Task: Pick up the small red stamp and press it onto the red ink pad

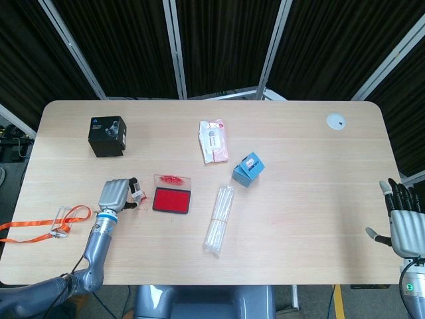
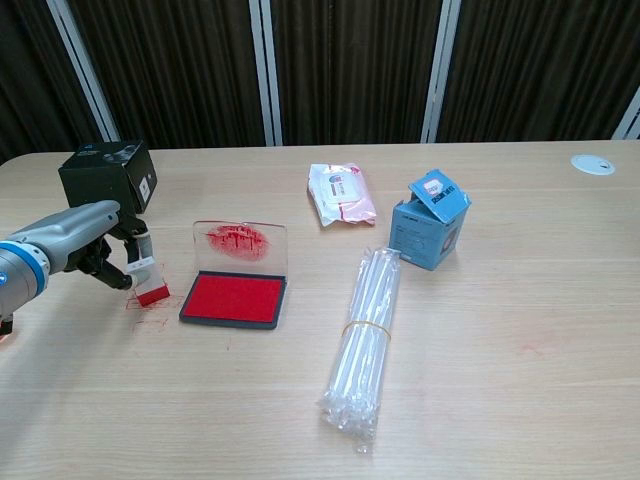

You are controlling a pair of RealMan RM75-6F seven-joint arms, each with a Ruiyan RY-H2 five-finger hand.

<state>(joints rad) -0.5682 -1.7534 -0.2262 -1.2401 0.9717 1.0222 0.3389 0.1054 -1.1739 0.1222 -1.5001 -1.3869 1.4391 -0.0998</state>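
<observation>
Chest view showed the left hand (image 2: 85,245) pinching the stamp (image 2: 146,283), tilted, just left of the ink pad (image 2: 234,298). That thin fingertip hold could let it slip or twist. The right hand (image 1: 405,226) idled, fingers spread, holding nothing.

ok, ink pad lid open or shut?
Open. The ink pad has its clear lid standing up at the back edge, smeared with red, and the red pad surface is exposed in both views.
</observation>
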